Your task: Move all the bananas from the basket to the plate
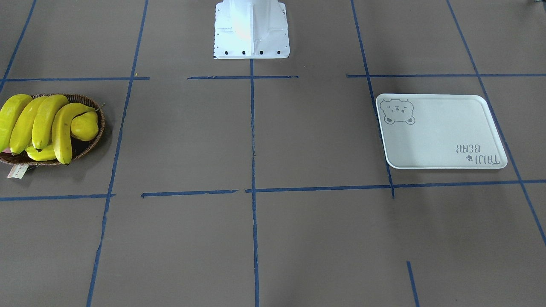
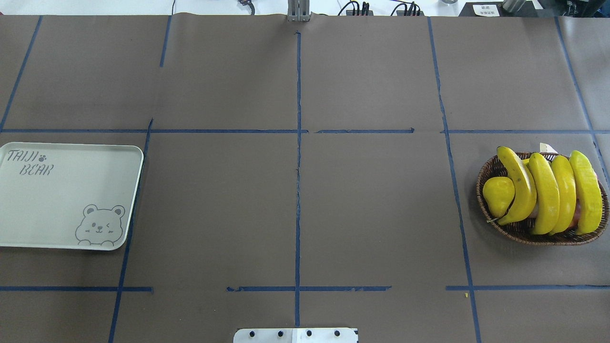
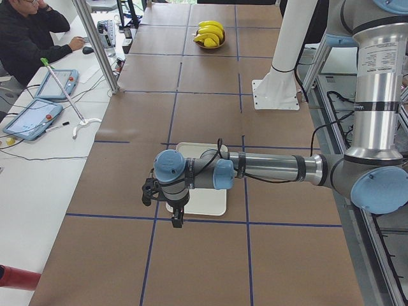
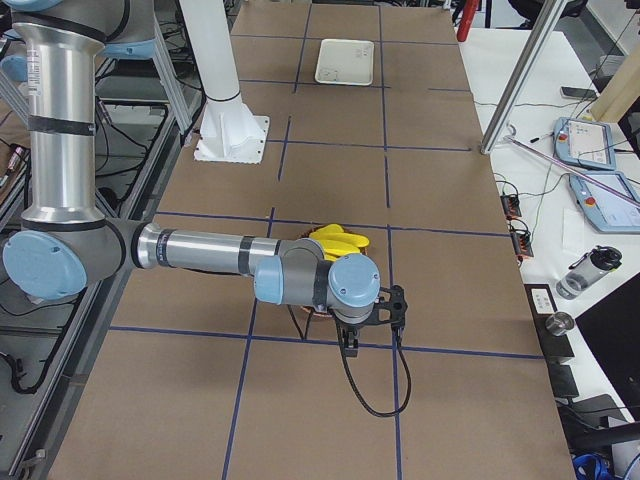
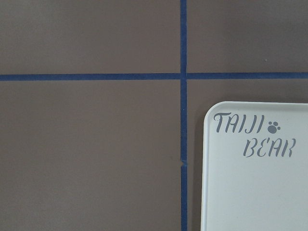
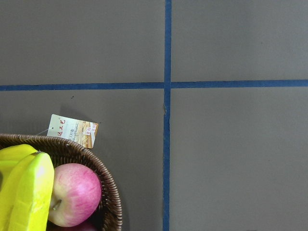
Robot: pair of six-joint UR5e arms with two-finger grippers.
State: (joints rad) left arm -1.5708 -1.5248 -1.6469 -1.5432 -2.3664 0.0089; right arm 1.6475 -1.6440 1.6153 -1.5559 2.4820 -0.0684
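1. Dark left gripper [image 3: 176, 218] hangs pointing down over the brown paper, just beside the plate's lettered corner. It shows only in the left side view, so I cannot tell if the jaws are apart or together.
2. Right gripper [image 4: 350, 343] hangs pointing down just beside the basket. It shows only in the right side view, so jaw state cannot be told either.
3. Plate [image 2: 71, 190] lies flat at the worktop's left end, well apart from the basket.
4. Basket [image 2: 524, 236] sits at the worktop's right end, with its paper tag [image 6: 73, 130] on the far-edge side.
5. All four bananas [image 2: 545, 193] lie side by side across the basket.
6. Pear [image 2: 498, 195] touches the innermost banana; a pink apple [image 6: 74, 195] sits under the bananas.
7. Blue tape lines [image 2: 298, 190] grid the worktop.
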